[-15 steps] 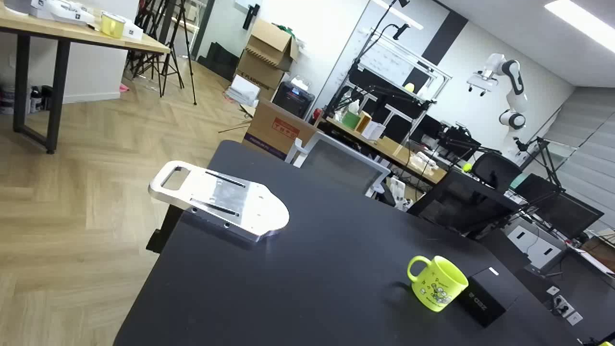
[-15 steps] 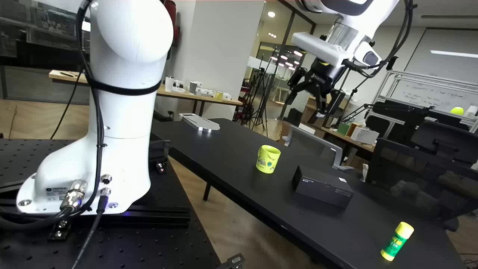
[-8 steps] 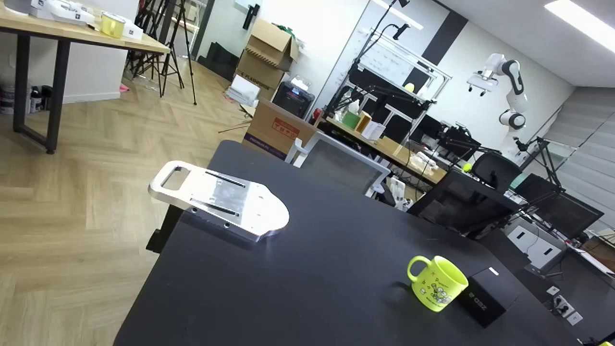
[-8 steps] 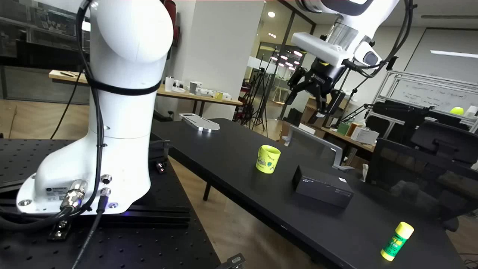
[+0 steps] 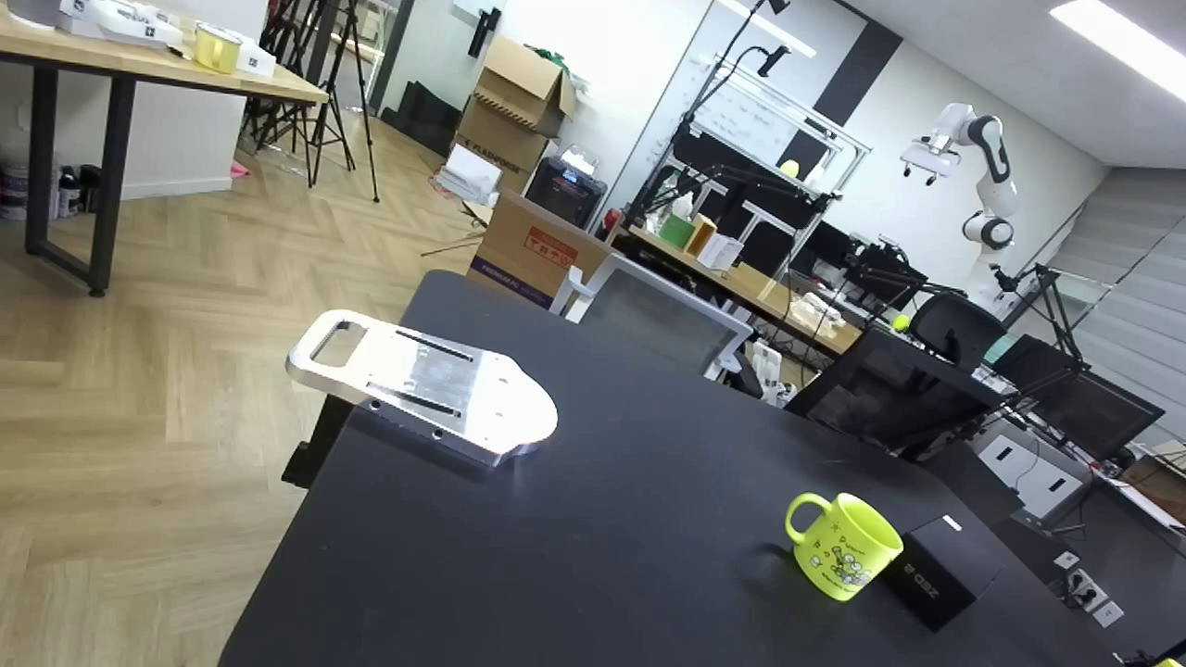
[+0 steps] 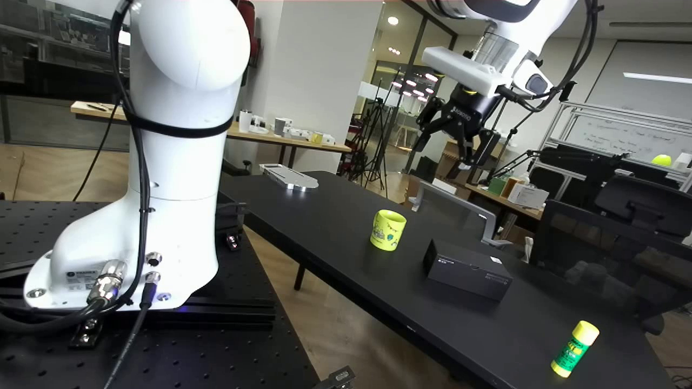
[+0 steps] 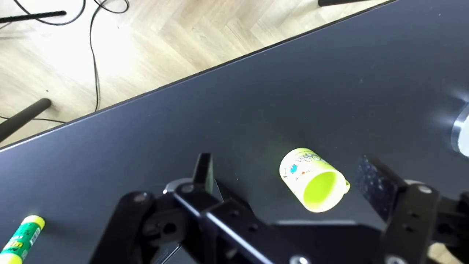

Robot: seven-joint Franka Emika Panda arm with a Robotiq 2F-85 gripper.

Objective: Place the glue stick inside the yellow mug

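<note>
- Apparently, nothing has just changed: in both exterior views the things on the dark table [image 6: 324, 216] lie as they lay a second ago, and the gripper [image 7: 287, 168], where an exterior view shows it, hangs at the same spot.
- For the task, I take this pause to mean no headway: the work seems at its very start, the reach for the glue stick [image 6: 574, 350] not yet made.
- The jaws stand wide apart with nothing clamped between them. In the wrist view the yellow mug [image 7: 302, 174] shows between them, but only by line of sight; the gripper is well above it.
- The glue stick is on the table, outside the mug, and looks to be standing on end. In an exterior view it sits at five o'clock from the gripper; in the wrist view, between eight and nine o'clock, partly out of frame.
- The mug stands upright at ten o'clock from the glue stick in an exterior view, well apart, with a black box [image 6: 469, 275] between them.
- Next, in my judgement, comes a move toward the glue stick, jaws lowered astride it, a gentle grip, then a lift high enough to pass the box on the way to the mug. Should one jaw brush so slim a thing, it could topple.
</note>
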